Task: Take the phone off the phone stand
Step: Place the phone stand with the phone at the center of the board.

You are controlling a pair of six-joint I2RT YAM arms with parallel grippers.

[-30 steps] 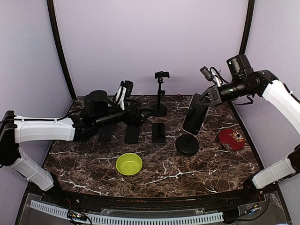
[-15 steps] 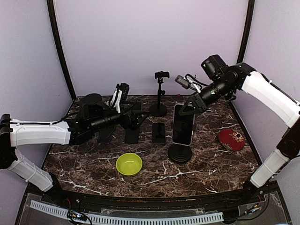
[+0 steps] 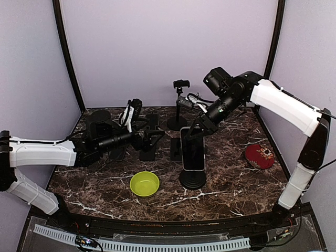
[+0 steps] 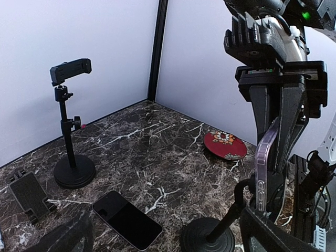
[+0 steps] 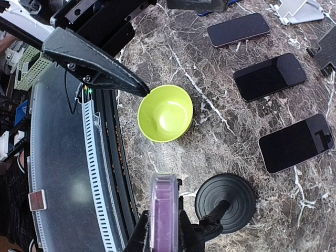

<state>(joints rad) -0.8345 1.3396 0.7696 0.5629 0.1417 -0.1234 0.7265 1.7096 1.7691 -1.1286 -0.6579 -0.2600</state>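
Note:
The phone (image 3: 192,149), in a clear purple case, stands upright in a black phone stand whose round base (image 3: 192,180) rests on the marble table. My right gripper (image 3: 198,129) is shut on the phone's top edge. In the right wrist view the fingers (image 5: 140,234) clamp the phone's purple edge (image 5: 164,207), with the stand base (image 5: 226,202) below. My left gripper (image 3: 156,137) is open and empty, left of the phone and apart from it. In the left wrist view its fingers (image 4: 270,236) frame the bottom corners, and the phone (image 4: 262,168) shows edge-on.
A green bowl (image 3: 145,184) sits near the front, left of the stand. Three dark phones (image 3: 177,148) lie flat mid-table. A tall clamp stand (image 3: 179,105) stands at the back. A red dish (image 3: 259,155) lies at the right.
My right arm has carried the phone and its stand leftward and toward the front of the table. My left arm has drawn back a little to the left.

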